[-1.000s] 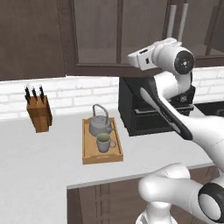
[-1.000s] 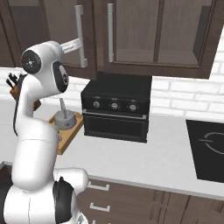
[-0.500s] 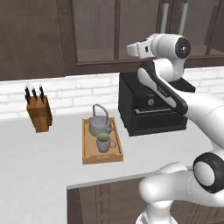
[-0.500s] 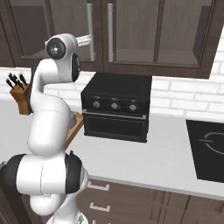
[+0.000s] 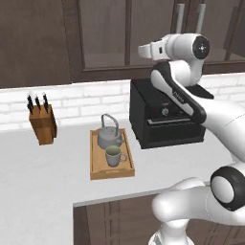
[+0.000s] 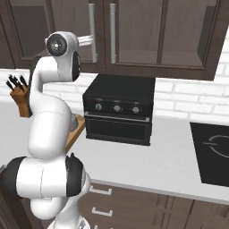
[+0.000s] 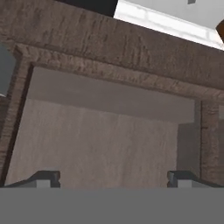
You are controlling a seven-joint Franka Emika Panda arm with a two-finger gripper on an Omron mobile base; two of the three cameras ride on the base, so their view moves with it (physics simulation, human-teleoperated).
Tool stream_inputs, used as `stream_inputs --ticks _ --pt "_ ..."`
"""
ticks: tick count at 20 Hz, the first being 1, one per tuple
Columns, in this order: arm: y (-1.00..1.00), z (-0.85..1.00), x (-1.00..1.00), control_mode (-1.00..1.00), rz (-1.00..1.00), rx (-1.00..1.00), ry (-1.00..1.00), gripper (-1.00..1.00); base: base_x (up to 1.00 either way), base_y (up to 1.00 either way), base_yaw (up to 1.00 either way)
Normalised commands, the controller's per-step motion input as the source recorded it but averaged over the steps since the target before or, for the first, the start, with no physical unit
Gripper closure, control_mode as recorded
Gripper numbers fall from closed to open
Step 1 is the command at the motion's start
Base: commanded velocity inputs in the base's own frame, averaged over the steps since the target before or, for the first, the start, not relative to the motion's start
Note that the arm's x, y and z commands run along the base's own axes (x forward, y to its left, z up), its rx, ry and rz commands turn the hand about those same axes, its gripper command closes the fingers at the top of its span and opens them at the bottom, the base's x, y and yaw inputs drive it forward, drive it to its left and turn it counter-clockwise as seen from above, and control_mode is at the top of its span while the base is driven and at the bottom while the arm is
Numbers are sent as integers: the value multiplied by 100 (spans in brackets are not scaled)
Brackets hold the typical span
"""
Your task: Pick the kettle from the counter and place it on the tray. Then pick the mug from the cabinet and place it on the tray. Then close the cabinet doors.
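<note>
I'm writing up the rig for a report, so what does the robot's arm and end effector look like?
The arm is glossy white, built of thick rounded links with dark joints and round dark grey caps at the joints. No cables show. The end effector has two small dark finger tips with pale grey faces.

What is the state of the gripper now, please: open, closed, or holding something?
Gripper: open, jaws spread wide, holding nothing, facing the cabinet door.

Grey kettle (image 5: pixel 109 136), dark brown cabinet (image 5: pixel 110 43)
</note>
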Motion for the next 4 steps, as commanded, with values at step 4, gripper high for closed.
stream_inputs --ticks 4 --pt "0 -46 70 -100 6 0 8 -100 0 0 0"
